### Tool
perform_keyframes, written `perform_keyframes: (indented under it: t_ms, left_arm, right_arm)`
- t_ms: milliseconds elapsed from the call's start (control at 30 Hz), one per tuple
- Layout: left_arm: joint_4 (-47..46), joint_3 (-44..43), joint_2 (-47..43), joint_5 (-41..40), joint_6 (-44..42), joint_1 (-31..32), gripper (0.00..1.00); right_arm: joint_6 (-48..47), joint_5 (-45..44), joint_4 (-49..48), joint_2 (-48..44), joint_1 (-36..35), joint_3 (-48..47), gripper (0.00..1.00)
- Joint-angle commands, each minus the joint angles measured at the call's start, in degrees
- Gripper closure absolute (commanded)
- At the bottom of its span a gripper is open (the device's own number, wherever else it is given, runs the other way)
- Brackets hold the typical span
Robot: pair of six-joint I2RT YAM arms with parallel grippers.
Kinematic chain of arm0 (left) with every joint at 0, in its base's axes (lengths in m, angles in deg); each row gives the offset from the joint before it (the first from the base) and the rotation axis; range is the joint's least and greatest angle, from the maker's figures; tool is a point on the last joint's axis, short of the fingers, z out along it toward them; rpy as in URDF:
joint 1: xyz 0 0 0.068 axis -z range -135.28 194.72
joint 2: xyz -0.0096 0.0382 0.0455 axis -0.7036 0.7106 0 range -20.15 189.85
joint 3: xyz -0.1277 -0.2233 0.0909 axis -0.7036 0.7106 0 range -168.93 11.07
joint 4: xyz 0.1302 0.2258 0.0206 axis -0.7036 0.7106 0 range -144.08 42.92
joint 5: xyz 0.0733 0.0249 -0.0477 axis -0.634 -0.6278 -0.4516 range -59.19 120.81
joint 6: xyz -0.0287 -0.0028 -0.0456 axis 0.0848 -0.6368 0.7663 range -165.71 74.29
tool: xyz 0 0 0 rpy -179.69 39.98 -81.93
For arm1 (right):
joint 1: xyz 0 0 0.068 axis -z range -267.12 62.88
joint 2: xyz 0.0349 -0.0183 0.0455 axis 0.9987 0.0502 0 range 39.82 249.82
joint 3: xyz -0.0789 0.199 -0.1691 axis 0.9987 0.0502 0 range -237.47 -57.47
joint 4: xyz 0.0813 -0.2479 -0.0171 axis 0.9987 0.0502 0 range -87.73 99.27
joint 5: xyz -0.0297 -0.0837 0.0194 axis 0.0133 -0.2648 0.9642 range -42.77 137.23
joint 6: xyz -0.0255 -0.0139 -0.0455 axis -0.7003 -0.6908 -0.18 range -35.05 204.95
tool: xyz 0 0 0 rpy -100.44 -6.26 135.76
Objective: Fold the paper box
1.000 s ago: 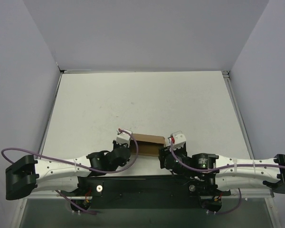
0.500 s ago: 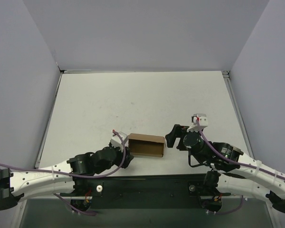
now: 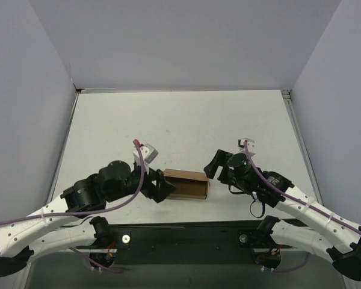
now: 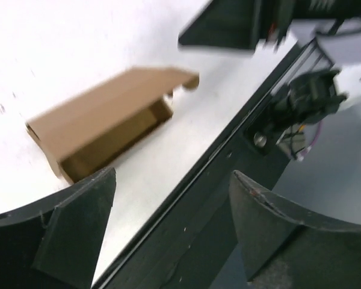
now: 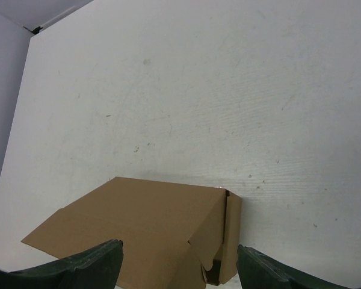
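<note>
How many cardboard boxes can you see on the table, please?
1. The box lies near the table's near edge, between the left gripper and the right gripper. The arms might hide another, but none shows.

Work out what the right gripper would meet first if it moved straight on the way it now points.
Most likely the paper box: the right wrist view shows it directly ahead of the open right gripper. The gripper's height above the table is unclear, so it might skim over it.
</note>
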Motion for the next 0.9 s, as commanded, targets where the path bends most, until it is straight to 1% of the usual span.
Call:
perform_keyframes:
  t_ms: [0,33,67,100,133,200,267,367,467,533,700,733,767,867]
  left_arm:
    - [1.6,-8.6,5.7,11.0,-4.1,-13.0,0.12]
    - [1.4,-9.9,7.2,13.8,-4.1,-21.6,0.12]
    - [1.2,-10.0,8.7,17.8,-3.8,-25.8,0.12]
    - [-0.6,-9.9,11.8,24.8,-3.0,-29.7,0.12]
    - [-1.6,-9.1,13.3,28.0,-2.7,-36.1,0.13]
    - [-3.8,-7.9,17.2,32.1,-2.0,-39.4,0.15]
    - [-5.7,-5.3,19.0,33.4,-1.4,-40.3,0.16]
    - [-13.5,-0.1,20.4,36.6,1.9,-40.3,0.17]
    - [-18.4,4.7,19.6,36.1,4.9,-40.3,0.16]
    - [-20.0,6.3,19.2,36.3,6.2,-40.3,0.17]
    - [-27.8,11.9,19.1,37.7,9.8,-40.3,0.17]
    - [-27.9,12.4,19.4,37.7,10.1,-40.3,0.18]
    - [-30.5,12.6,19.9,38.0,10.3,-40.2,0.18]
    - [-31.3,13.2,20.2,37.8,10.6,-40.2,0.21]
  right_arm:
    - [3.1,5.0,-5.2,2.1,0.9,1.4,0.24]
    - [3.5,5.3,-6.1,2.2,0.9,1.7,0.24]
    - [4.1,6.1,-6.6,2.2,1.1,2.5,0.25]
    - [4.4,6.4,-7.1,2.0,1.2,3.0,0.25]
    - [5.5,6.4,-7.6,1.8,1.3,3.4,0.26]
    - [6.6,6.6,-8.4,1.3,1.4,4.9,0.28]
    - [8.1,6.6,-9.6,1.0,1.3,6.4,0.3]
    - [9.5,7.2,-11.2,1.3,1.3,7.7,0.32]
    - [9.9,8.0,-12.3,1.8,1.2,8.5,0.33]
    - [10.0,8.1,-12.4,1.9,1.3,8.8,0.34]
    - [11.0,7.5,-13.0,1.9,1.1,10.2,0.36]
    - [11.4,7.5,-13.2,1.8,1.1,11.2,0.36]
    - [11.6,7.3,-13.5,1.6,1.1,11.6,0.37]
    - [12.4,7.4,-14.1,1.5,1.1,13.0,0.38]
